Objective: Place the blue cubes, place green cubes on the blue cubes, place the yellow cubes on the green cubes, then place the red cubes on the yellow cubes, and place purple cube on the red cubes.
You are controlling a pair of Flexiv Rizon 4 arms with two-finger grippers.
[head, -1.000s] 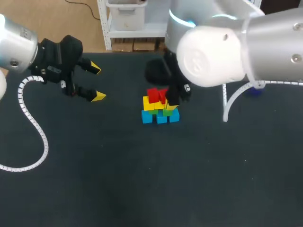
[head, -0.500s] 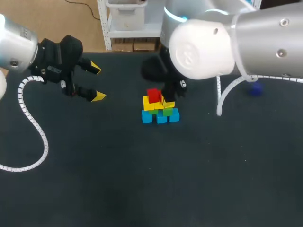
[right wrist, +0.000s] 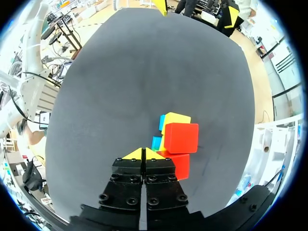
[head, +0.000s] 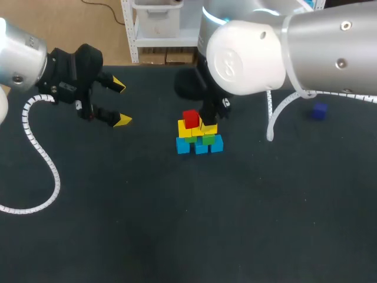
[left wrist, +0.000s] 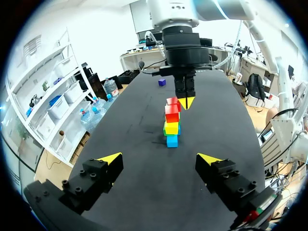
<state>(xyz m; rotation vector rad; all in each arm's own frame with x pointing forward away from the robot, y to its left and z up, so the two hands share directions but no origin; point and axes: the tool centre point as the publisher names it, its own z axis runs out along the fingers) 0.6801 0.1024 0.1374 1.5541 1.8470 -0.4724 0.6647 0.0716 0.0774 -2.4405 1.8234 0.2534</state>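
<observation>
The right gripper [right wrist: 144,153], closed and empty, has been shifted slightly left over the stacked coloured cube tower [head: 199,141] at centre frame. Both small red cubes [right wrist: 181,137] appear placed. The small purple cube [head: 319,111], upper right, is left untouched. The left gripper [head: 120,103] is held open, upper left.

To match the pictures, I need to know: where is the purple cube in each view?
Head view: the purple cube lies alone, right of the stack.
Left wrist view: it is beyond the stack, beside the right hand.
Right wrist view: not in it.
Shared landmark: the stack's red cubes.
</observation>
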